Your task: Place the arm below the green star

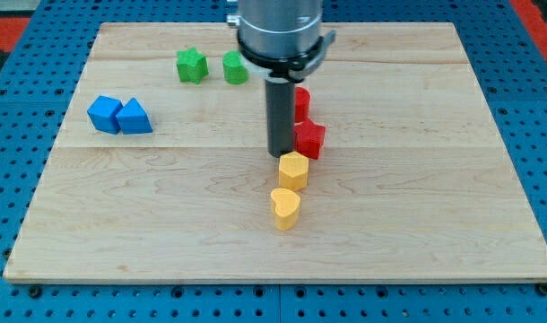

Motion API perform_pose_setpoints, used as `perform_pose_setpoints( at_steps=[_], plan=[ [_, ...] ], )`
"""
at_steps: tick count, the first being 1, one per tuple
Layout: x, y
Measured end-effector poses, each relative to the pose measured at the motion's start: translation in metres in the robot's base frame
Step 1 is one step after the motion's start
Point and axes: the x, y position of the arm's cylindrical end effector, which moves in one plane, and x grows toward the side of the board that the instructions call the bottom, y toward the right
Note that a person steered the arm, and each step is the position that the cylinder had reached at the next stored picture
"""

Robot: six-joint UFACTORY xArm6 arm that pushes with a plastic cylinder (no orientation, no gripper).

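No fingers on this rig, so nothing opens, closes or grips: the arm ends in a dark rod, and my tip sits on the wooden board near its middle.

Camera view, everything placed from the tip:
- Red star-like block: just to the view's right, touching or nearly touching the rod; can't tell which.
- Second red block: up and right, partly hidden behind the rod, shape unclear.
- Yellow block: immediately below and a bit right, close to contact.
- Yellow heart: further toward the view's bottom, just beyond the first yellow.
- Green star: the target, well up and to the view's left, near the board's top edge.
- Green rounded block: just right of the star, still up-left of the tip.
- Blue pair, two blocks touching each other: far to the view's left, slightly up.

My read: the tip isn't at goal yet. It needs the bare wood directly under the star. Path looks open to the left and up. Reds and yellows hug the rod's right and lower side, so leaving leftward shouldn't disturb them. The risk is overshooting upward and nudging the star or its green neighbour.
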Motion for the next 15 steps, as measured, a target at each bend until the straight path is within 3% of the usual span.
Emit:
perform_pose_setpoints(
  at_steps=[2,3,4,6,8,10,11,12,15],
  plan=[
    [0.082,0.013],
    [0.079,0.013],
    [0.068,0.039],
    [-0.062,-0.018],
    [-0.015,-0.059],
    [-0.016,-0.084],
    [-0.048,-0.084],
    [-0.048,-0.122],
    [-0.059,-0.116]
  ],
)
